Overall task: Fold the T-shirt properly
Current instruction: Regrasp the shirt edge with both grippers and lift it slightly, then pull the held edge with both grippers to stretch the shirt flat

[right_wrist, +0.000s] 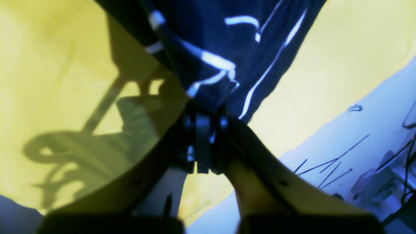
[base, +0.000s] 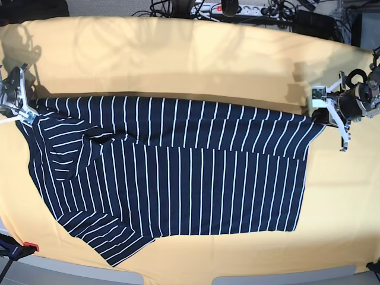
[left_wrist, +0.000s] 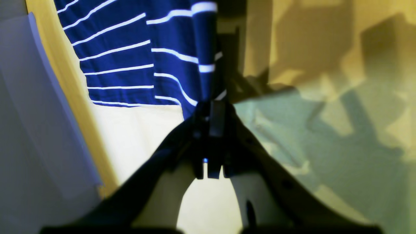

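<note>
At the left edge of the yellow cloth (base: 178,47), the right gripper (base: 28,114) has its jaws clamped on one end of the striped T-shirt (base: 178,178). The shirt spans the cloth from near that edge towards the right one; at lower left a sleeve (base: 116,240) sticks out towards the front edge, and rumpled fabric lies above it. Along the shirt's far side a long band is doubled over, up to the left gripper (base: 325,113) near the cloth's right edge, its jaws closed on the other end. I judge the folding to be at an early stage: one lengthwise fold is under way, while laying it down, smoothing the left part and the later folds remain. The base view alone gives the whole outline and that sleeve; the right wrist view shows fabric bunched between the fingertips, and the left wrist view a neat seam beside the pinched edge.
</note>
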